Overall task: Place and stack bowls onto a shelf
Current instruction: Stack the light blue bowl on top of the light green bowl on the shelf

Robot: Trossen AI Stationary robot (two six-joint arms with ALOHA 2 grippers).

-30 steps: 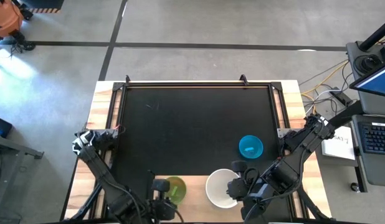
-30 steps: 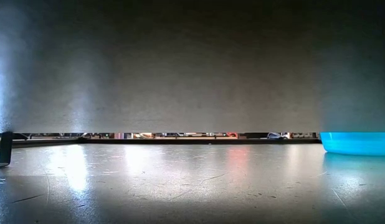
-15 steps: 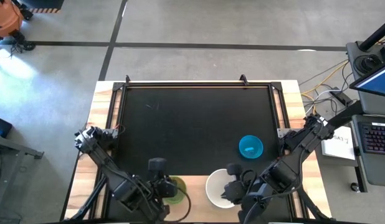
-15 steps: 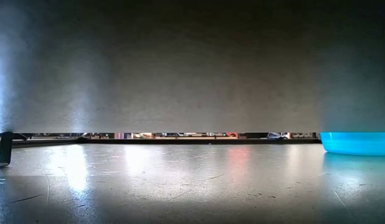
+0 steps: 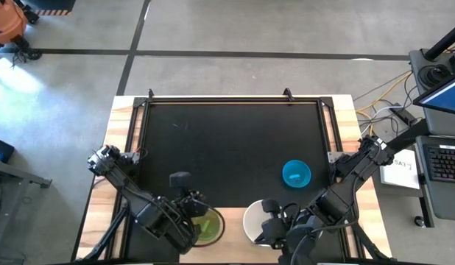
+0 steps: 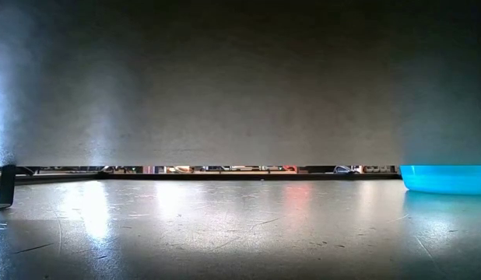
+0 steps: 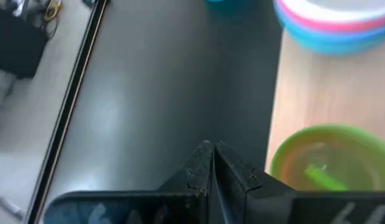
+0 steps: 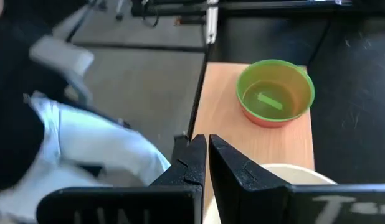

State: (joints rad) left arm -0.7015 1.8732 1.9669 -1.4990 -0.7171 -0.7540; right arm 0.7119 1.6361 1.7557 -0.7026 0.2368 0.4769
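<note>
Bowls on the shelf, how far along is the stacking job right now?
Done: a green bowl nested in a red bowl and a white-topped stack sit on the shelf. In hand: nothing; the left gripper and right gripper are shut and empty by the shelf. Left: the cyan bowl on the black mat.

**Mat, board and three lots of bowls**

A wooden table (image 5: pixel 121 140) carries a large black mat (image 5: pixel 227 143) inside a thin dark frame. At the mat's near edge lies a light-wood shelf (image 5: pixel 233 219), flat on the mat.

Two things stand on the shelf. A green bowl (image 5: pixel 206 226) (nested in a reddish one, with a small green strip inside) sits just beside the left gripper (image 7: pixel 212 152). A white bowl (image 5: pixel 255 219), stacked on a pink and a blue one, sits right by the right gripper (image 8: pixel 206 148).

A cyan bowl (image 5: pixel 296 174) stands alone on the mat, out beyond the right gripper and apart from the shelf.
</note>
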